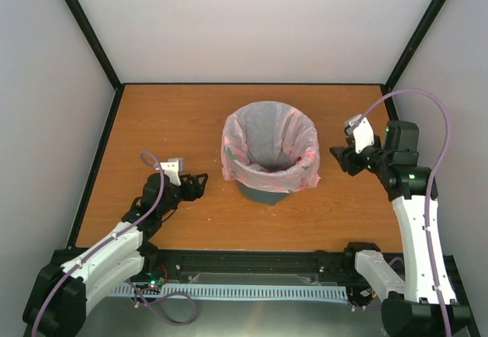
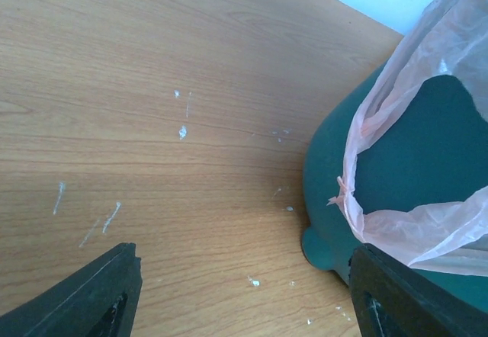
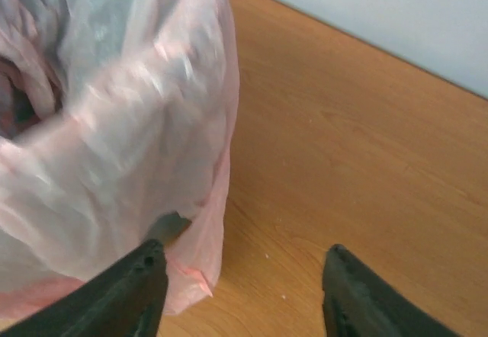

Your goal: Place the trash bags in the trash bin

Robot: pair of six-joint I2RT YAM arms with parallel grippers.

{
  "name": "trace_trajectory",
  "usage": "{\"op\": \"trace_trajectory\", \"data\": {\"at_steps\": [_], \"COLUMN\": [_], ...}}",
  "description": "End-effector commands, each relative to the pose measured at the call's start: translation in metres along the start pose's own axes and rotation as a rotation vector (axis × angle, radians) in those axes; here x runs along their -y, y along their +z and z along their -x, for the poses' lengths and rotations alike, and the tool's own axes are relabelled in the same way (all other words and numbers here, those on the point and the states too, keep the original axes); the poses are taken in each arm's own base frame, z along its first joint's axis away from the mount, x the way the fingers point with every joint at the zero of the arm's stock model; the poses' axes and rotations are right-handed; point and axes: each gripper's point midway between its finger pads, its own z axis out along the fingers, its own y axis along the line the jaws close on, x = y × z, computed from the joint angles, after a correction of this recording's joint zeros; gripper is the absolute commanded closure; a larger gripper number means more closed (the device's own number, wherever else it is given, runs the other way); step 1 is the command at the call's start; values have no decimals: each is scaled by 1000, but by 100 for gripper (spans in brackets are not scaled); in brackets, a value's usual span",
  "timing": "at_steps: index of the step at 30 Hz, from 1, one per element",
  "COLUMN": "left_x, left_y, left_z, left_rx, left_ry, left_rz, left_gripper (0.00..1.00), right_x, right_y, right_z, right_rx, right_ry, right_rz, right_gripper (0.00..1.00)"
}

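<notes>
**Tips for backing away from the trash bag point(image 1: 268, 142) without snagging it**

Job looks pretty much done to me, so the bit to get right is the exit. Lift both arms up and outward, away from the hem. That film looks thin enough to catch on a fingertip and get dragged off the rim.

The trash bag is pink, translucent and crinkly. It's opened out inside the teal trash bin point(image 1: 263, 194) mid-table, with its top folded down over the rim. From above only the bin's base shows. On the left, some bin wall peeks through a gap in the fold.

Right end effector point(image 1: 341, 156) sits just beside that skirt, jaws spread, nothing pinched, one fingertip right by the hem. Left end effector point(image 1: 200, 186) is low on the other side near the bin's base, jaws wide apart, also holding nothing. The wooden table point(image 1: 168, 116) has a few white flecks over there.
</notes>
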Motion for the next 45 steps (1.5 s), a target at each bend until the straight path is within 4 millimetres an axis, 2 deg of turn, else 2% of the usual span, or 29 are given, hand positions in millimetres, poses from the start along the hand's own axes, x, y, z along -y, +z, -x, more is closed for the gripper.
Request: {"op": "trace_trajectory", "data": {"at_steps": [1, 5, 9, 12, 16, 20, 24, 29, 32, 37, 40, 45], "left_x": [23, 44, 68, 75, 74, 78, 79, 66, 56, 56, 52, 51], "left_y": [6, 19, 28, 36, 47, 53, 54, 53, 53, 37, 26, 14], "left_z": [17, 30, 40, 36, 18, -9, -31, -51, -52, -13, 8, 25], "left_rx": [21, -21, -42, -73, -135, -233, -270, -302, -296, -165, -104, -113], "left_ry": [0, -19, -48, -61, -81, -92, -54, -78, -71, -23, -5, 29], "left_rz": [-92, -151, -252, -294, -318, -336, -305, -254, -201, -132, -70, -1], "left_gripper": [25, 26, 29, 30, 33, 35, 35, 36, 35, 32, 29, 25], "right_x": [2, -1, -12, -15, -21, -44, -59, -54, -48, -24, -9, 16], "right_y": [34, 67, 81, 89, 106, 132, 157, 180, 178, 153, 139, 125], "right_z": [-40, -76, -78, -78, -88, -100, -97, -93, -82, -58, -62, -75], "right_rx": [-32, -110, -155, -169, -221, -334, -388, -422, -399, -300, -285, -271], "right_ry": [101, 160, 235, 250, 233, 203, 149, 168, 150, 167, 177, 200], "right_rz": [83, 144, 280, 315, 335, 402, 400, 390, 374, 316, 278, 231], "right_gripper": [40, 33, 32, 32, 34, 40, 42, 48, 49, 49, 46, 45]}}
